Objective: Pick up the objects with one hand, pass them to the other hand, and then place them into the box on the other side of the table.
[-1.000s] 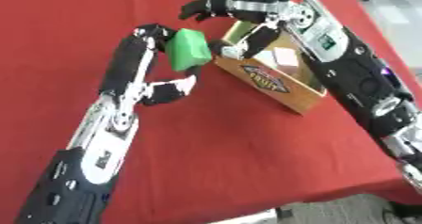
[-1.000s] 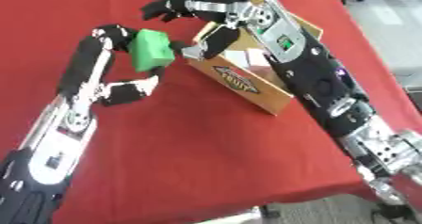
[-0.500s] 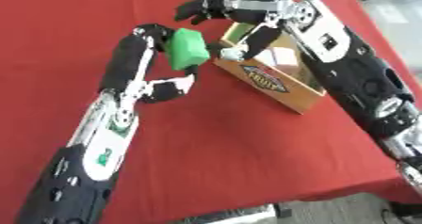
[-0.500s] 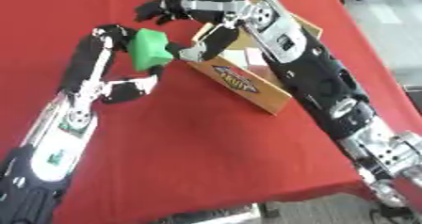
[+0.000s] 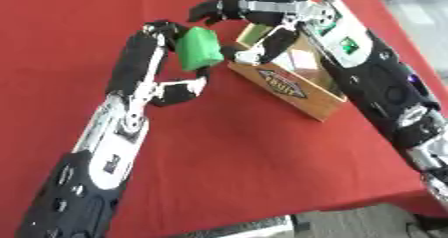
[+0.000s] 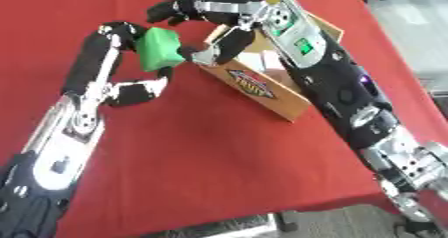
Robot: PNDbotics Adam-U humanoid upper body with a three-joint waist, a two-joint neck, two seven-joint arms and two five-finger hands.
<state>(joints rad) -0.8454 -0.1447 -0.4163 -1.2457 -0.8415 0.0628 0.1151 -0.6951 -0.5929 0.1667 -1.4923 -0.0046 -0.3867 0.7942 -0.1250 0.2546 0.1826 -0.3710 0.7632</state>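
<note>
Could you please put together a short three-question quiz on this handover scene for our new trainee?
1. True or false: the green block-shaped object lies inside the open wooden box with a printed label.
2. Which robot hand is holding the green object? A) the left robot hand B) the right robot hand C) neither
3. Fill in: the table is covered with a ___ cloth.

Key:
1. False: it is held up beside the box, to the box's left, above the cloth.
2. A: the left robot hand grips it, while the right robot hand is spread open next to it, fingers above and thumb below.
3. Red.
</note>
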